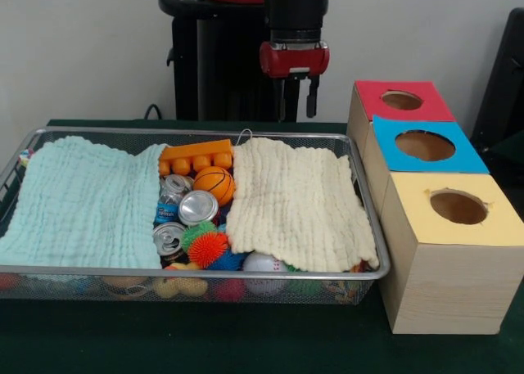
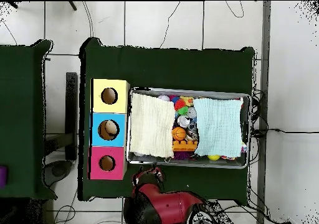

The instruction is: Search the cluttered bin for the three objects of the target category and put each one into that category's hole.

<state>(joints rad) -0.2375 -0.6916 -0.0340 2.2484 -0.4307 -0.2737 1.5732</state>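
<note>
The wire mesh bin (image 1: 372, 227) lies across the table and also shows in the overhead view (image 2: 190, 91). A light blue cloth (image 1: 82, 198) covers its left part and a cream cloth (image 1: 295, 198) its right part. No plush toy shows; whatever lies under the cloths is hidden. The red-topped box (image 1: 372, 96) with its round hole (image 1: 401, 101) stands at the far right, and shows in the overhead view (image 2: 107, 163). My gripper (image 1: 296, 112) hangs open and empty above the bin's far rim, left of the red box. From overhead it (image 2: 148, 175) sits just outside the bin's near rim.
Between the cloths lie an orange toy brick (image 1: 196, 155), an orange basketball (image 1: 214, 183), several cans (image 1: 198, 208), spiky balls (image 1: 207, 247) and a white ball (image 1: 262, 263). A blue-topped box (image 1: 424, 146) and a yellow-topped box (image 1: 458, 207) stand in line with the red one.
</note>
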